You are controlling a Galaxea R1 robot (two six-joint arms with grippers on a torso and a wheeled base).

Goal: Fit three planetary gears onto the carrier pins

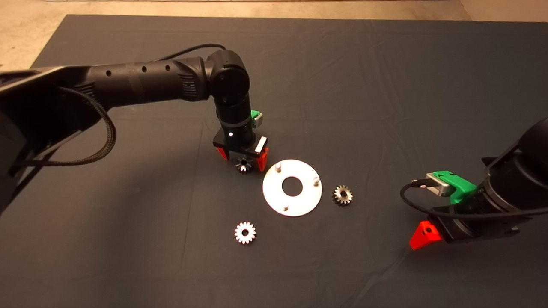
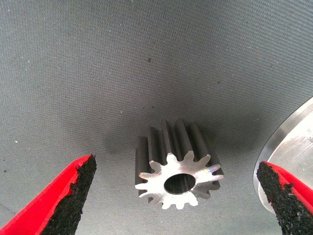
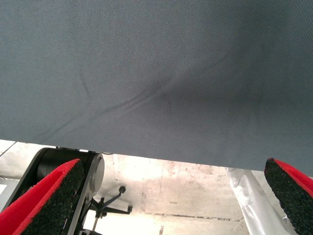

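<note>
Fingers of the left gripper stand spread wide on either side of one gear, which sits on the dark mat just left of the disc; they seem not to touch it. Nearer, a second gear lies alone. Right of the disc lies the third gear. Three pins stand bare. Parked low right, the right gripper has its fingers spread too.

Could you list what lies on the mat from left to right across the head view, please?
Left gripper, open over a gear → lone gear, overlapping it left to right but nearer the camera → disc with three pins → gear right of the disc → right gripper, open and parked at the right edge.
</note>
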